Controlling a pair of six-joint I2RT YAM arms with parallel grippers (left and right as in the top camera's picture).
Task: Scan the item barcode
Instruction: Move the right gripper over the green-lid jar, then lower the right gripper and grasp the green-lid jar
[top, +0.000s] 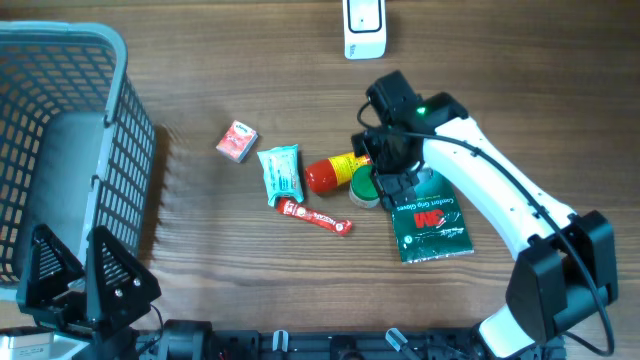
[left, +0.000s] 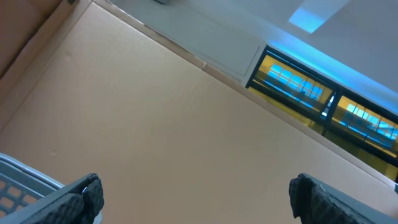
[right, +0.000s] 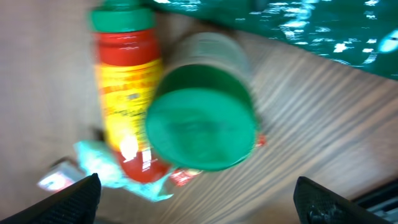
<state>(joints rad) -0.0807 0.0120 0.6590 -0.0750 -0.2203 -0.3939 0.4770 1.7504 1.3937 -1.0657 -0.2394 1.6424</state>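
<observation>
One squat round jar (top: 365, 188) with a smooth green lid stands upright on the wood-grain surface (top: 200, 240), its axis vertical and lid facing up. Just beside it lie a glossy red-and-yellow bottle (top: 330, 172) and a flat dark-green packet (top: 430, 218). The right hand (top: 388, 160) hovers over the jar, fingers spread, grasping nothing. Only its wrist view shows the bottle's green cap (right: 121, 18). The left hand (left: 199, 202), well apart from the jar, is likewise released.

Overhead top-down; right wrist near jar (right: 202, 118); left wrist upward.
</observation>
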